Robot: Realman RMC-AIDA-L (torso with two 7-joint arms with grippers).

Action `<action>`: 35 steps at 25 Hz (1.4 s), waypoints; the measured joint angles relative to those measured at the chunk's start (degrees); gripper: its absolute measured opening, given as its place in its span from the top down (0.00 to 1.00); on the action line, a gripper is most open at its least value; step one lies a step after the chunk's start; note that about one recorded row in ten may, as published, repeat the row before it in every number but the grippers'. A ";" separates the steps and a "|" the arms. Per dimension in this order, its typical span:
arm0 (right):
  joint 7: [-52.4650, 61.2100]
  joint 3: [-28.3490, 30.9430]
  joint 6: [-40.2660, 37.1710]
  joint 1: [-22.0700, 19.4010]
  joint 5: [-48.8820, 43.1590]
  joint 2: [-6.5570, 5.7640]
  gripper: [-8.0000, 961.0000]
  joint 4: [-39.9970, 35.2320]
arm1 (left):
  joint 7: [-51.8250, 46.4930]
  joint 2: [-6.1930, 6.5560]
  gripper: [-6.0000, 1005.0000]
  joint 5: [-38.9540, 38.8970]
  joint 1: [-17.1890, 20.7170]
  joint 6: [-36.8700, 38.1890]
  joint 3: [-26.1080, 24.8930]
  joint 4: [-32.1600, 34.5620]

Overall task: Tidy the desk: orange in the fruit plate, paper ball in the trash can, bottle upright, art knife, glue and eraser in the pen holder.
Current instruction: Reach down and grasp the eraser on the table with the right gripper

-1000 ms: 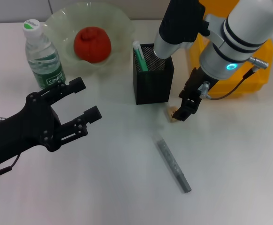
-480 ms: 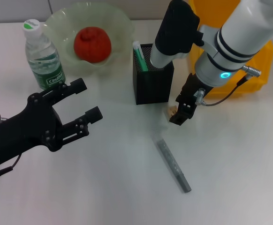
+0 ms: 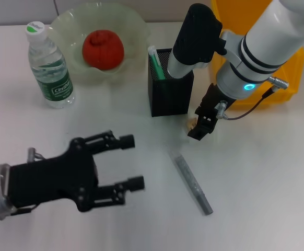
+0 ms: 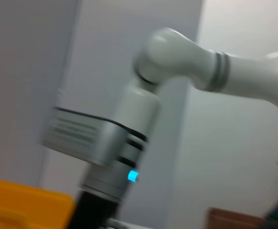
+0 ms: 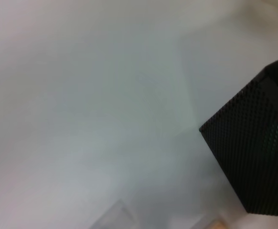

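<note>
Hovering right gripper [image 3: 199,128] just over eraser [image 3: 192,124] beside pen holder [image 3: 169,89]; jaws' opening impossible to tell; left gripper [image 3: 123,167] spread, empty.

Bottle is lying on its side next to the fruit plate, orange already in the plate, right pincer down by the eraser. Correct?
Not quite: the bottle stands upright, cap up, as the head view shows. The rest holds: it is beside the fruit plate, the orange is in the plate, and the right pincer is down by the eraser.
</note>
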 joint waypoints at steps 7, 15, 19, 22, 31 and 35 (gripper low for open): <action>-0.12 -0.19 0.60 -0.05 0.74 0.00 0.38 0.28 | -0.16 -0.22 0.23 1.59 -0.88 0.14 0.00 -0.14; -0.14 -0.83 1.65 -0.06 0.74 0.00 0.38 1.21 | -0.57 -0.13 0.23 1.64 -0.91 0.07 0.16 -0.17; -0.13 -0.94 1.98 -0.06 0.74 0.00 0.38 1.40 | -0.59 -0.13 0.23 1.67 -0.90 -0.11 0.18 -0.17; 0.10 -1.58 2.97 -0.07 0.81 -0.01 0.38 1.53 | -0.60 -0.17 0.23 1.68 -0.93 -0.12 0.18 -0.17; -0.07 -2.34 3.97 -0.22 2.25 -0.01 0.38 1.83 | -0.61 -0.21 0.23 1.68 -0.93 -0.25 0.17 -0.17; -0.16 -2.70 4.30 -0.23 2.28 -0.01 0.38 2.10 | -0.60 -0.21 0.23 1.67 -0.93 -0.33 0.15 -0.17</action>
